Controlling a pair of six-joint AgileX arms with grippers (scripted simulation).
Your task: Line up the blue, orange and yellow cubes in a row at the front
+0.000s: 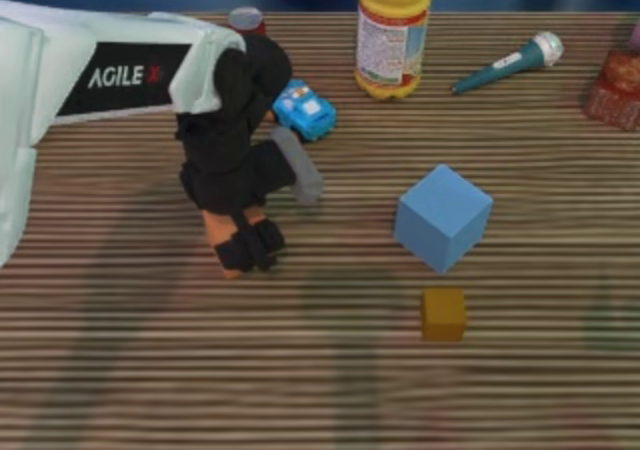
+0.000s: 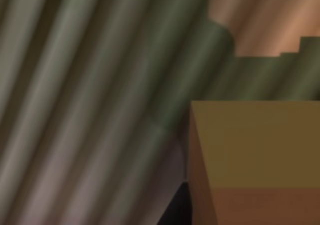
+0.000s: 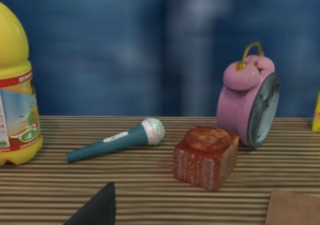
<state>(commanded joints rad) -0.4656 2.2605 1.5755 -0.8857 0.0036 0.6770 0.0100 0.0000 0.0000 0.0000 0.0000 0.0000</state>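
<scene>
My left gripper point(image 1: 245, 248) is at the table's left-middle, shut on the orange cube point(image 1: 213, 226). Only slivers of the cube show between the dark fingers. In the left wrist view the orange cube point(image 2: 250, 160) fills the near corner, with a dark fingertip point(image 2: 176, 210) against its side. The large light-blue cube point(image 1: 443, 216) stands right of centre. The small mustard-yellow cube point(image 1: 443, 313) sits just in front of it, a small gap apart. My right arm is outside the top view; its gripper point(image 3: 142, 215) is open, with one dark fingertip point(image 3: 100, 207) showing over the far right of the table.
A blue toy car point(image 1: 305, 110) sits just behind my left wrist. A yellow bottle point(image 1: 393, 30), a teal microphone point(image 1: 510, 63) and a red block point(image 1: 617, 90) line the back. A pink alarm clock point(image 3: 250, 102) stands behind the red block point(image 3: 205, 157).
</scene>
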